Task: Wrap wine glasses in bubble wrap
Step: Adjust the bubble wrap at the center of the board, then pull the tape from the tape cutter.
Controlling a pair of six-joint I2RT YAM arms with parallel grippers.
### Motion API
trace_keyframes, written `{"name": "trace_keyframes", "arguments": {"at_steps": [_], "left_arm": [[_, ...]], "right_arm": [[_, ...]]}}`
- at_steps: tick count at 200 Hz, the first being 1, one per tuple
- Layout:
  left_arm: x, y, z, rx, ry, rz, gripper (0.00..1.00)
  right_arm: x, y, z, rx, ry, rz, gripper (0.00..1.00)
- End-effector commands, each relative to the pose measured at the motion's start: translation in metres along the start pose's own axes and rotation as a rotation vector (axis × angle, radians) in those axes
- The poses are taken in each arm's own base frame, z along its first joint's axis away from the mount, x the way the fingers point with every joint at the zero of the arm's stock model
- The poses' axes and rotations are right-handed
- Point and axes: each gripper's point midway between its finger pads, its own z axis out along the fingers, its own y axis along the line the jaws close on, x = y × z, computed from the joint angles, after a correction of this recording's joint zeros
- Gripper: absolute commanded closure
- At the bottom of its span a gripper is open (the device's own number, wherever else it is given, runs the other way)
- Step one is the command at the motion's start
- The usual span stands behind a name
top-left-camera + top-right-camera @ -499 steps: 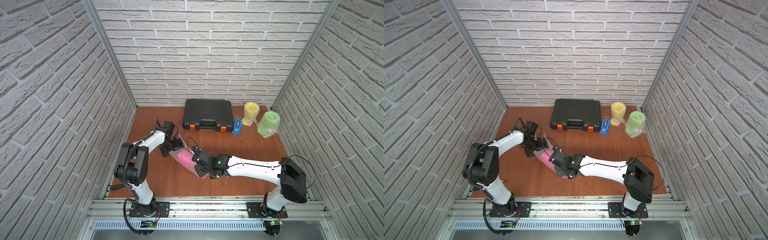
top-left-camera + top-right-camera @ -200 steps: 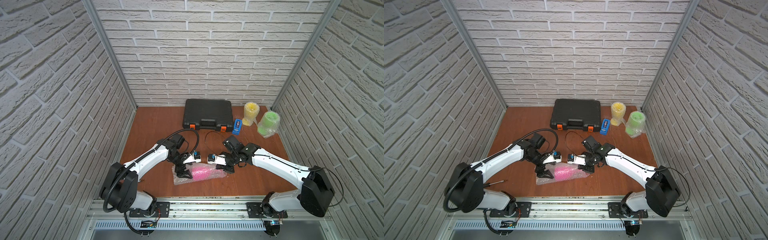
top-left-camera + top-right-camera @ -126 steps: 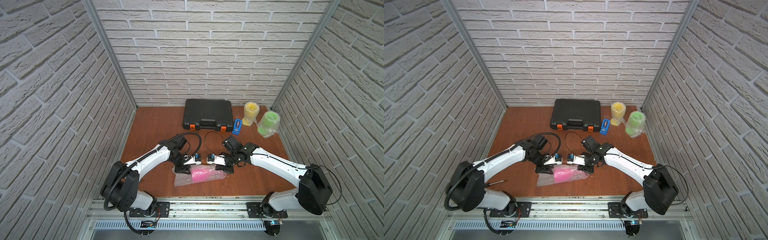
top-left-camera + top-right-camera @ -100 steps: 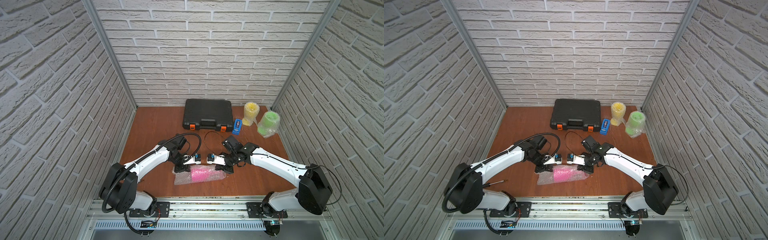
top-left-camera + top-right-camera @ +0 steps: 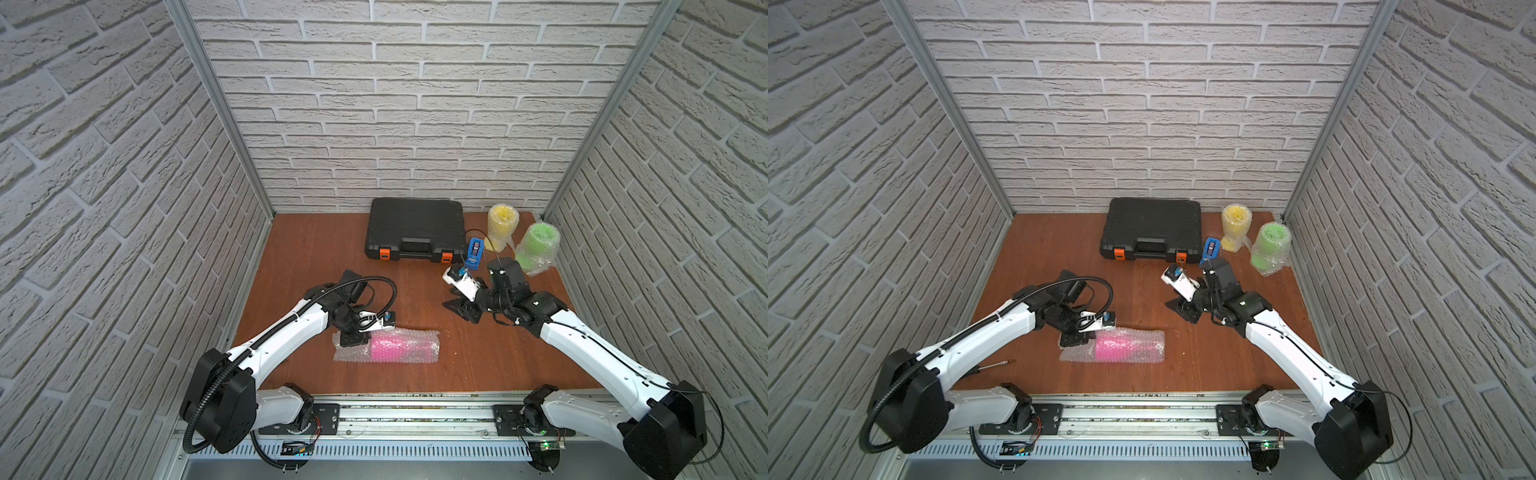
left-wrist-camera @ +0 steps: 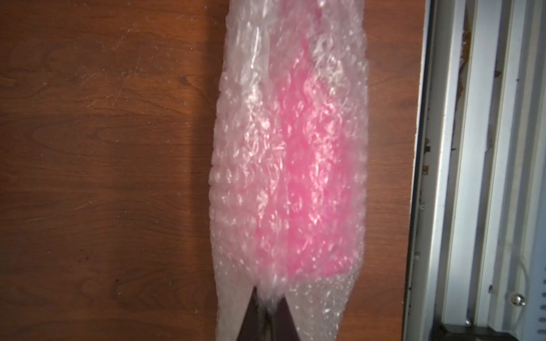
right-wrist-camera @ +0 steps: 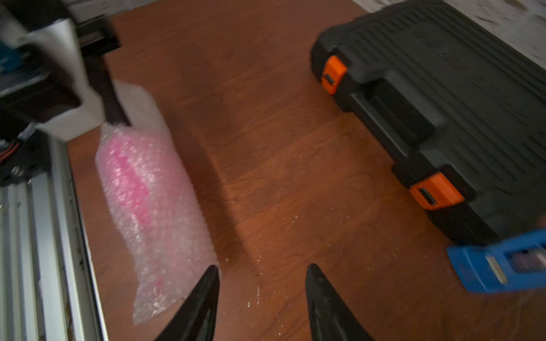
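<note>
The pink wine glass (image 5: 392,347) lies on its side near the table's front, rolled in bubble wrap (image 5: 424,337). My left gripper (image 5: 353,338) is shut on the wrap's loose left end; in the left wrist view its fingertips (image 6: 282,307) pinch bunched wrap (image 6: 236,177) just short of the glass (image 6: 307,177). My right gripper (image 5: 459,309) hovers open and empty, apart from the roll, towards the back right. In the right wrist view its jaws (image 7: 261,268) stand wide over bare wood beside the roll (image 7: 153,200). The wrapped yellow glass (image 5: 503,224) and green glass (image 5: 538,245) stand at the back right.
A black tool case (image 5: 415,228) with orange latches sits at the back. A blue tape dispenser (image 5: 473,251) stands just behind my right gripper. A thin metal tool (image 5: 994,365) lies at the front left. The metal rail (image 5: 415,415) runs along the front edge.
My left gripper has shut on the wrap's left end. My right gripper has let go of the right end, opened, and swung away to the back right, towards the tape dispenser.
</note>
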Motion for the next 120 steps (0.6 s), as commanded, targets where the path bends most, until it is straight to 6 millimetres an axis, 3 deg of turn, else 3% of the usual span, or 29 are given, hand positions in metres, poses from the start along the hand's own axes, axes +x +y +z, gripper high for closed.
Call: {"name": "trace_keyframes", "arguments": {"at_steps": [1,26,47,60,79,120], "left_arm": [[0.009,-0.006,0.001,0.003,0.035,0.01,0.94],[0.007,-0.008,0.002,0.002,0.031,0.017,0.94],[0.007,-0.008,0.002,-0.007,0.024,0.022,0.94],[0.007,-0.008,0.001,-0.011,0.023,0.025,0.94],[0.005,-0.008,0.001,-0.015,0.015,0.028,0.94],[0.005,-0.009,0.002,-0.016,0.01,0.03,0.94]], "right_arm": [[-0.012,-0.066,-0.003,0.235,-0.105,0.424,0.56],[0.01,-0.12,0.001,0.376,-0.015,0.723,0.69],[0.019,-0.149,0.017,0.364,-0.011,0.851,0.63],[0.021,-0.166,0.028,0.351,-0.013,0.902,0.62],[0.026,-0.189,0.043,0.385,0.025,0.948,0.68],[0.02,-0.221,0.068,0.439,0.047,0.963,0.7]]}}
